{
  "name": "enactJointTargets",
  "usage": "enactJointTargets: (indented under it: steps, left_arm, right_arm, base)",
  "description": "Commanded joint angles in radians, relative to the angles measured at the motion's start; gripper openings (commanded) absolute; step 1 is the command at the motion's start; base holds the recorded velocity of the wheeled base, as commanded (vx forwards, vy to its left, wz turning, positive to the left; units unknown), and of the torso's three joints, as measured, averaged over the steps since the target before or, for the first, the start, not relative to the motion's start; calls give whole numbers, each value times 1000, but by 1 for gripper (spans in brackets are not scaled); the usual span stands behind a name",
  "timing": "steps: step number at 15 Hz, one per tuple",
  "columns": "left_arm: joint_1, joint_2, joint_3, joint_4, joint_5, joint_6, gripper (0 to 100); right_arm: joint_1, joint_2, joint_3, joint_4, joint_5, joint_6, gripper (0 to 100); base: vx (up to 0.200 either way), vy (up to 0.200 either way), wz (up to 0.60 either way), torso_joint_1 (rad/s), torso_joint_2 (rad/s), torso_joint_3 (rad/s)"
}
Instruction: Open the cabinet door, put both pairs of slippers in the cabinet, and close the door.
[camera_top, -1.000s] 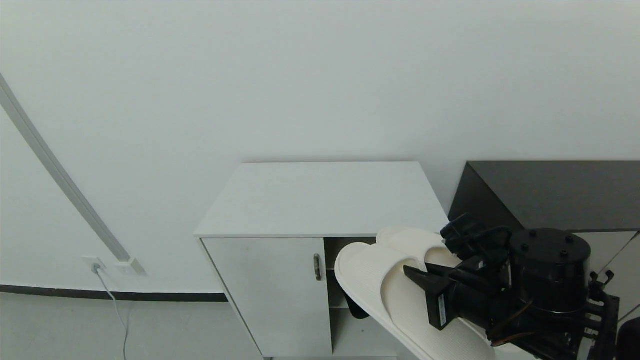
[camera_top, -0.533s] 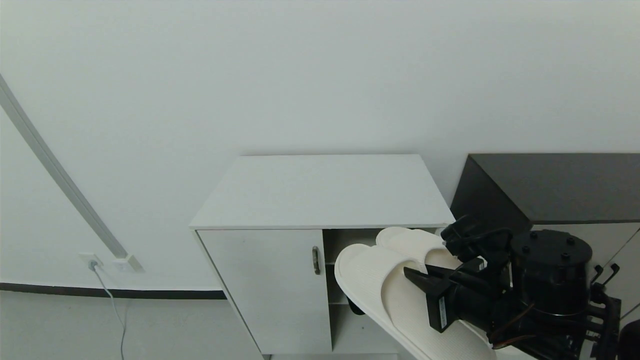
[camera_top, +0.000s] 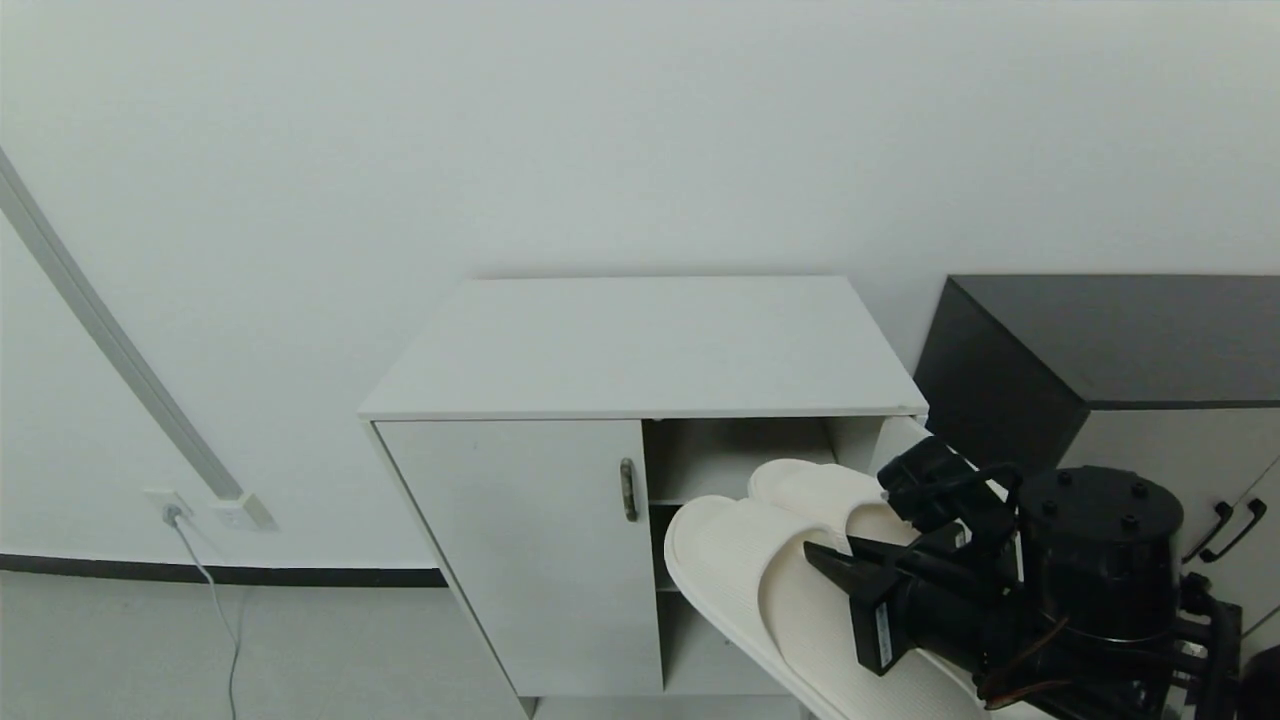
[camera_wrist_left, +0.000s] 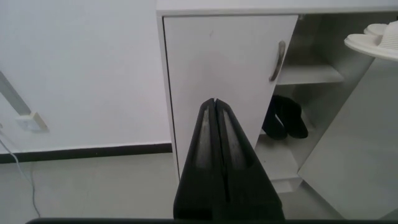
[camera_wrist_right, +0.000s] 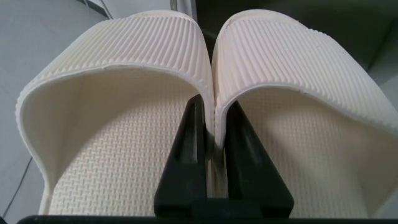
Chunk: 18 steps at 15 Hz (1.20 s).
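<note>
A white cabinet (camera_top: 640, 350) stands against the wall with its left door (camera_top: 520, 550) closed and its right door (camera_top: 897, 440) swung open. My right gripper (camera_top: 830, 556) is shut on a pair of white slippers (camera_top: 745, 560), held in front of the open right half. In the right wrist view the fingers (camera_wrist_right: 193, 146) pinch the two touching inner walls of the white slippers (camera_wrist_right: 124, 93). A pair of black slippers (camera_wrist_left: 285, 118) lies on a lower shelf inside. My left gripper (camera_wrist_left: 215, 107) is shut on nothing, low in front of the closed door.
A black-topped cabinet (camera_top: 1100, 330) stands right beside the white one. A wall socket with a cable (camera_top: 175, 515) and a slanted cable duct (camera_top: 100, 320) are on the wall to the left. The closed door carries a metal handle (camera_top: 627, 489).
The head camera has moved: the cabinet sits higher in the picture and more of its inside shows. The right gripper still holds the white slippers at the same spot in view.
</note>
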Motion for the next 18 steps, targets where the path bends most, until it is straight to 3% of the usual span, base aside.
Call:
enactJointTargets:
  steps: [1,18]
  left_arm:
    - [0,0,0,0,0,2,0]
    - [0,0,0,0,0,5,0]
  right_arm:
    - [7,3,0,0,0,0,0]
    - [10,39,57,-105,-6,-26,0]
  base:
    - [0,0,0,-227,559,330]
    - [0,0,0,-182,507,325]
